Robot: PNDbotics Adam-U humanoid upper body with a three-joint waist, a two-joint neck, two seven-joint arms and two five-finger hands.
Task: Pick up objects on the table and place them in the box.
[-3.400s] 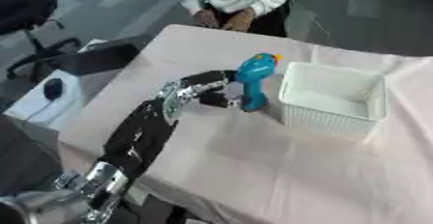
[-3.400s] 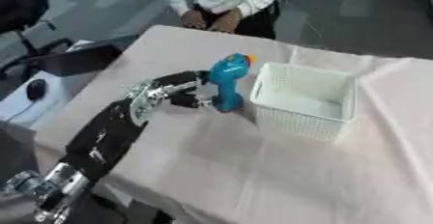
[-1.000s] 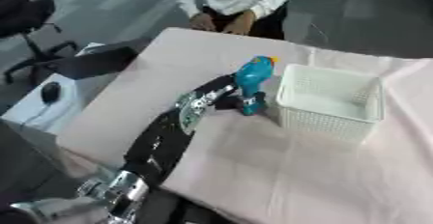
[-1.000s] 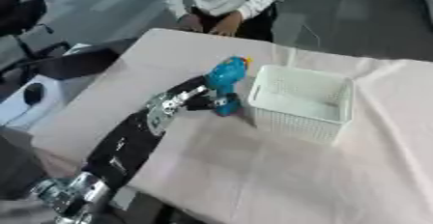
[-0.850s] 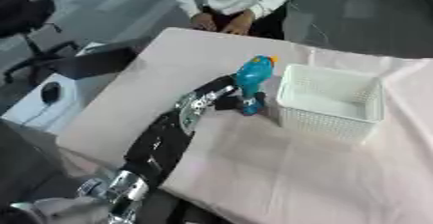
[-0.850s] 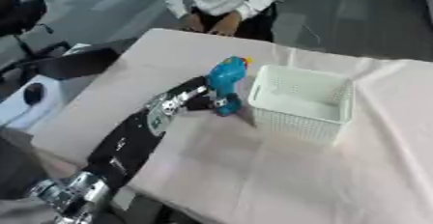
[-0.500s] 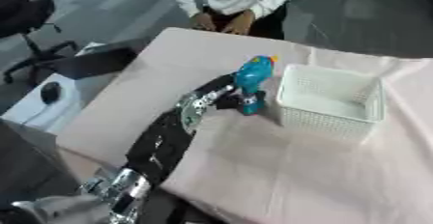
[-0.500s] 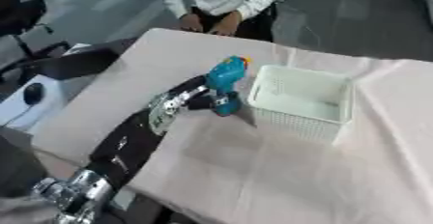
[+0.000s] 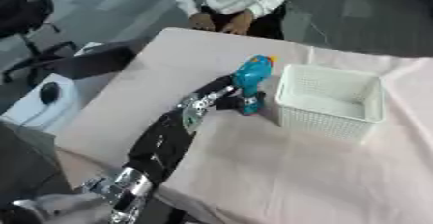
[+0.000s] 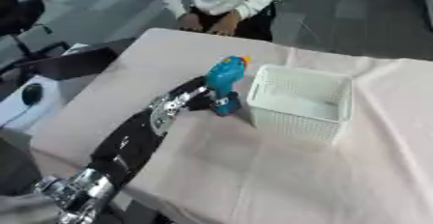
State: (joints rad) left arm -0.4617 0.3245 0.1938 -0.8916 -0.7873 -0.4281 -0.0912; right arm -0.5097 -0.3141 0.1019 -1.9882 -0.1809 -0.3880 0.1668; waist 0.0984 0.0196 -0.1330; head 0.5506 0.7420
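Reaching in from the lower left, the left hand point(image 9: 226, 100) is meeting the lower part of a blue toy drill point(image 9: 251, 84), which is standing upright on the surface point(image 9: 279, 170), just beside the left wall of the white box point(image 9: 328, 102). The fingers are lying against the drill's grip and base, but whether they are curling round it or only resting beside it cannot be told from either view, since the dark hand is blending into the dark base of the toy. The right hand is showing in neither view.

The step in hand appears to be securing the drill before lifting it. Doing this well is calling for a wrap around the narrow grip below the blue body, not the wider top with its orange tip, so the toy is not tipping as it is rising. Because the drill is standing so near the box, the lift is probably needing to go straight up first, clearing the rim, before carrying sideways over the opening. The box looks empty inside, so there is room to lower the toy anywhere within it. A pink cloth is covering the surface and is lying wrinkled near the box, which could be letting the light box slide if bumped.
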